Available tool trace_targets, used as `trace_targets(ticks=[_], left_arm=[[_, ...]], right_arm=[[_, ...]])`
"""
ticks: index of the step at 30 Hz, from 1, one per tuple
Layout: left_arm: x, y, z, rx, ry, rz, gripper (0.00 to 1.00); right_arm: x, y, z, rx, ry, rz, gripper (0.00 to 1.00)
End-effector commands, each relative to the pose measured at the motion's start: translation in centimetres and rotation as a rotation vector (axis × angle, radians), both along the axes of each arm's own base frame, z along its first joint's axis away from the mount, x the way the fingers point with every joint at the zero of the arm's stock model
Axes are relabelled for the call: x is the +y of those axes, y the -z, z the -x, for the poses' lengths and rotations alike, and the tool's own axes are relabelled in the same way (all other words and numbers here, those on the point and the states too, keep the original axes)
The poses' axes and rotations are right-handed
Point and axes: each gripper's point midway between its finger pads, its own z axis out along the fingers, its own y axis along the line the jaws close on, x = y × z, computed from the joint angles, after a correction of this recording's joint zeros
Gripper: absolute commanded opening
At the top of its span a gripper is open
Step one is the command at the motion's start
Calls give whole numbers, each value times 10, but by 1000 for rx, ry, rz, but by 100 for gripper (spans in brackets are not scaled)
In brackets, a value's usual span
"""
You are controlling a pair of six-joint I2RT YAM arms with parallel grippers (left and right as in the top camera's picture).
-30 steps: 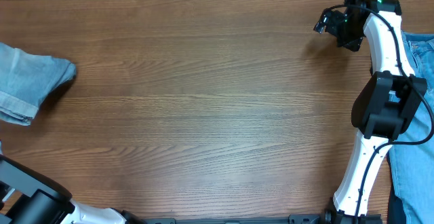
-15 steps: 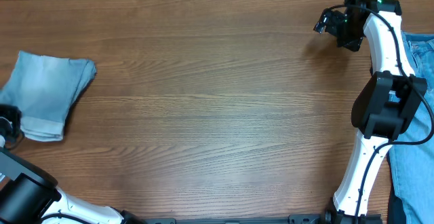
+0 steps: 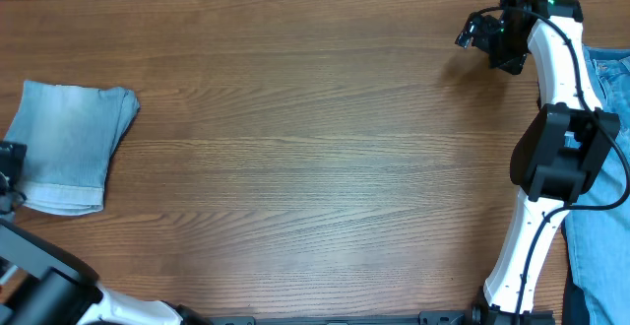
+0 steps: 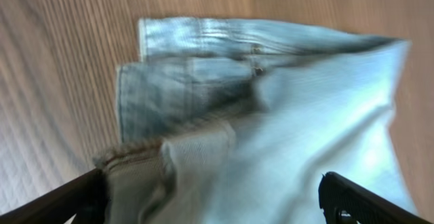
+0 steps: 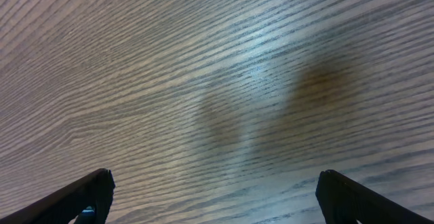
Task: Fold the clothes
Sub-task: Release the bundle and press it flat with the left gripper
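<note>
The clothes, a pair of pale light-blue denim shorts (image 3: 67,143), lie folded into a small packet at the table's left edge. In the left wrist view the shorts (image 4: 271,95) fill the middle and bottom of the frame, blurred, with stitched hems at the top. My left gripper (image 3: 8,167) sits at the packet's left side. Its fingers (image 4: 78,197) stand wide apart and open, with the cloth lying between and below them. My right gripper (image 3: 489,41) hangs open over bare wood at the far right, and its view shows only tabletop between the fingers (image 5: 352,197).
Deeper-blue denim garments (image 3: 602,207) lie along the table's right edge, partly under the right arm (image 3: 556,158). The wooden table (image 3: 315,167) ends at its far edge along the top of the overhead view.
The shorts have moved right from the left edge onto the table and settled flat. My left gripper has opened and let them go. The right arm has not moved.
</note>
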Motion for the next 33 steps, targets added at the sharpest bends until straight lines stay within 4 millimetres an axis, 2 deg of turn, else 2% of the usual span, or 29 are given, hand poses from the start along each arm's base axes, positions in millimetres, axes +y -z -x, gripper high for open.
trace_targets(ticks=[1, 2, 3, 4, 5, 6, 7, 8, 9, 11, 14, 16, 20, 22, 27, 29, 31, 32, 33], left_arm=[[-21, -107, -31, -117, 103, -179, 100], [-41, -129, -45, -145, 173, -224, 100], [-61, -142, -58, -144, 257, -275, 100], [-85, -142, -69, -85, 352, -321, 94], [-92, -134, -69, -6, 377, -354, 79], [-93, -124, -64, 89, 352, -379, 37], [-94, -114, -62, 148, 346, -378, 8], [-97, -102, -59, 184, 354, -350, 4], [-95, -85, -51, 218, 329, -290, 4], [-91, -69, -43, 257, 325, -245, 4], [-80, -55, -31, 297, 296, -211, 4], [-74, -53, -25, 301, 267, -203, 4], [-59, -38, -3, 329, 178, -135, 4], [-54, -18, 2, 368, 168, -99, 4], [-59, 45, 7, 470, 195, 20, 4], [-70, 76, 8, 494, 226, 110, 4], [-77, 95, 14, 535, 241, 160, 4], [-79, 99, 14, 540, 247, 170, 4], [-79, 92, 8, 508, 255, 167, 4]], right_arm=[[-3, -31, -5, -65, 8, 6, 100], [-3, -31, -5, -65, 8, 6, 100], [-3, -31, -5, -65, 8, 6, 100], [-3, -31, -5, -65, 8, 6, 100], [-3, -31, -5, -65, 8, 6, 100], [-3, -31, -5, -65, 8, 6, 100], [-3, -31, -5, -65, 8, 6, 100], [-3, -31, -5, -65, 8, 6, 100], [-3, -31, -5, -65, 8, 6, 100], [-3, -31, -5, -65, 8, 6, 100], [-3, -31, -5, -65, 8, 6, 100], [-3, -31, -5, -65, 8, 6, 100], [-3, -31, -5, -65, 8, 6, 100], [-3, -31, -5, -65, 8, 6, 100], [-3, -31, -5, -65, 8, 6, 100], [-3, -31, -5, -65, 8, 6, 100], [-3, -31, -5, -65, 8, 6, 100], [-3, -31, -5, -65, 8, 6, 100], [-3, -31, -5, -65, 8, 6, 100]])
